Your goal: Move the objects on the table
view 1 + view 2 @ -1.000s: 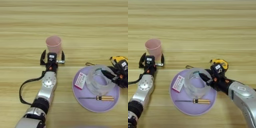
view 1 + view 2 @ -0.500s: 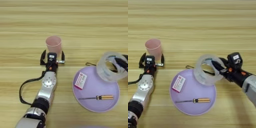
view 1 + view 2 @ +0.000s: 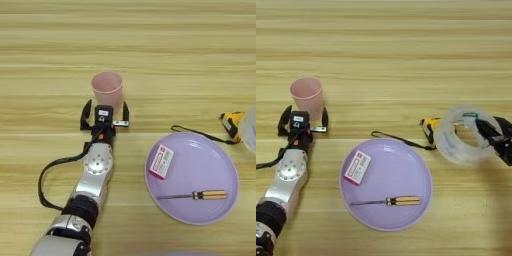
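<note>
A pale pink cup (image 3: 107, 88) stands upright on the wooden table (image 3: 165, 45). My left gripper (image 3: 105, 111) sits just in front of the cup, open, with a finger at either side of its base. At the right, my right gripper (image 3: 492, 134) is shut on the right wall of the wide clear tape roll (image 3: 462, 135), which it holds tilted to the right of the plate. The yellow-and-black tape measure (image 3: 430, 128) lies partly hidden behind the roll, with its black strap (image 3: 398, 140) trailing left.
A round purple plate (image 3: 403, 170) lies front and centre. On it are a small pink-and-white box (image 3: 357, 166) and a screwdriver (image 3: 388, 201) with an orange handle. A black cable (image 3: 47, 172) loops beside my left arm.
My right gripper has lifted the tape roll off the purple plate and carried it right, past the plate's edge to the tape measure. The left arm and cup have not moved.
</note>
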### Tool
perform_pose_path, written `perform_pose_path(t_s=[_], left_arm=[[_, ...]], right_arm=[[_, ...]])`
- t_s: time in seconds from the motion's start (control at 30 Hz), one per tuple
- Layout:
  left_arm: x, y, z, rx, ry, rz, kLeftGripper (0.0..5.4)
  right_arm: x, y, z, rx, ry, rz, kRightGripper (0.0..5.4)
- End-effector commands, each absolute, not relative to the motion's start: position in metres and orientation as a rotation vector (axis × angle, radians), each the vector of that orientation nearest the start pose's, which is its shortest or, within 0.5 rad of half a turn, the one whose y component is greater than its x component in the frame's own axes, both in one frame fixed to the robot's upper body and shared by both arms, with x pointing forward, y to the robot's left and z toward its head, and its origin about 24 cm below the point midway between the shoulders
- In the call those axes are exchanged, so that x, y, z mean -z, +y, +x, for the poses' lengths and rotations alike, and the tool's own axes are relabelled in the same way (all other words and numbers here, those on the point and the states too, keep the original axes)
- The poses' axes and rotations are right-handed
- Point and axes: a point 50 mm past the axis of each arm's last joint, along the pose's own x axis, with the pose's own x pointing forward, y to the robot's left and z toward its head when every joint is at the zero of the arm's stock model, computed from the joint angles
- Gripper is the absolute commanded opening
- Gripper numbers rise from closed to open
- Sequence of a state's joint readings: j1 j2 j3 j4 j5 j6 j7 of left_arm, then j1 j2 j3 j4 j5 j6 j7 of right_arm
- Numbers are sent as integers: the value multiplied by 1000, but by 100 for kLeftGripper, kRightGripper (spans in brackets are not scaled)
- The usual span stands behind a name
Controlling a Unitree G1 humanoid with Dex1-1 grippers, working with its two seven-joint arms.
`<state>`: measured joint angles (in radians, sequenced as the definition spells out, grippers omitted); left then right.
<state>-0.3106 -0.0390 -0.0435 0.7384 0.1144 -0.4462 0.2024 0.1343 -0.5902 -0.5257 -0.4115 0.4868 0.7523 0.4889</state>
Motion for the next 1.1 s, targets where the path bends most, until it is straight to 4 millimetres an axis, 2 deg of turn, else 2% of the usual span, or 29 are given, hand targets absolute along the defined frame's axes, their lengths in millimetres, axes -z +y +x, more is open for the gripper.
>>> perform_pose_path(t_s=[0.03,0.23,0.6,0.83,1.1], left_arm=[[2,110,293,-13,-17,99,540],[2,110,293,-13,-17,100,540],[3,112,293,-13,-14,101,540],[3,113,293,-13,-14,102,540],[3,115,293,-14,-14,102,540]], right_arm=[[-132,-308,203,-125,273,-107,153],[-128,-322,203,-74,299,-117,152],[-104,-334,207,-50,381,-124,152],[-81,-333,212,-64,439,-114,152],[-76,-332,214,-56,431,-141,152]])
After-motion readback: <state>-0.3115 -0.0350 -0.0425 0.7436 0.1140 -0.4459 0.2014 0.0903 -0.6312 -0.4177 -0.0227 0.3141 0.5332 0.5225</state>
